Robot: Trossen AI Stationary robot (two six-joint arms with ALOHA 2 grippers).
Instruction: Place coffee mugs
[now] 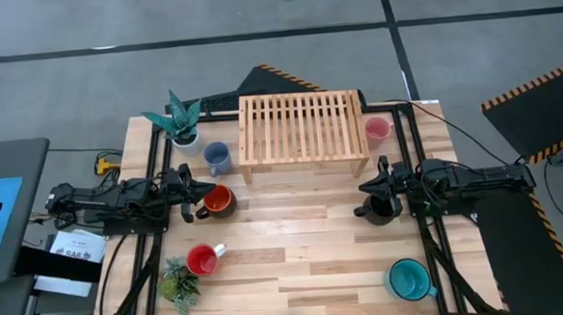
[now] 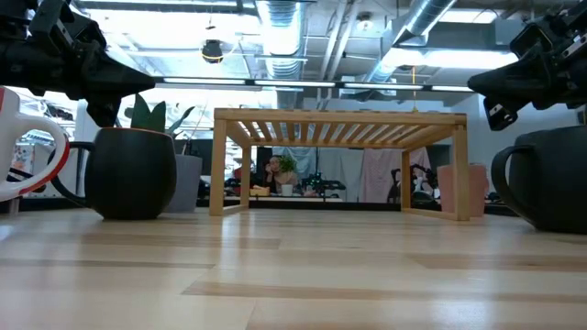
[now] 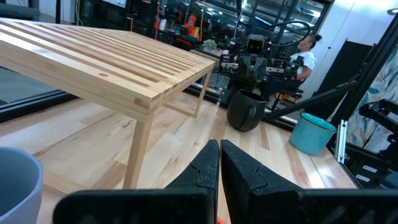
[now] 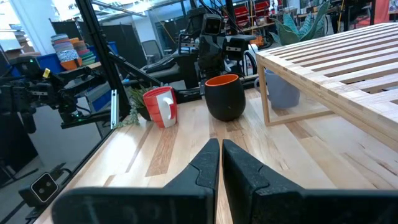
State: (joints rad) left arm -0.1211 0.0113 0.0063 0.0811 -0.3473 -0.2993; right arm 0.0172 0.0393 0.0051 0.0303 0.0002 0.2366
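Both grippers are shut and hover above the table. My left gripper (image 1: 207, 191) (image 3: 219, 163) (image 2: 138, 81) is just over the orange mug (image 1: 219, 201) (image 2: 134, 172), which is dark outside and orange inside. My right gripper (image 1: 364, 185) (image 4: 221, 158) (image 2: 486, 84) is over the black mug (image 1: 378, 210) (image 2: 550, 179). Both mugs stand upright on the table. The pale blue mug (image 1: 216, 158) stands left of the slatted wooden rack (image 1: 302, 127), the pink mug (image 1: 378, 129) right of it. The red mug (image 1: 203, 260) and the teal mug (image 1: 407, 279) stand near the front edge.
A spiky potted plant (image 1: 180, 119) stands at the far left corner, and a small leafy plant (image 1: 179, 283) beside the red mug. The rack fills the far middle of the table. Bare wood (image 1: 300, 234) lies between the two arms.
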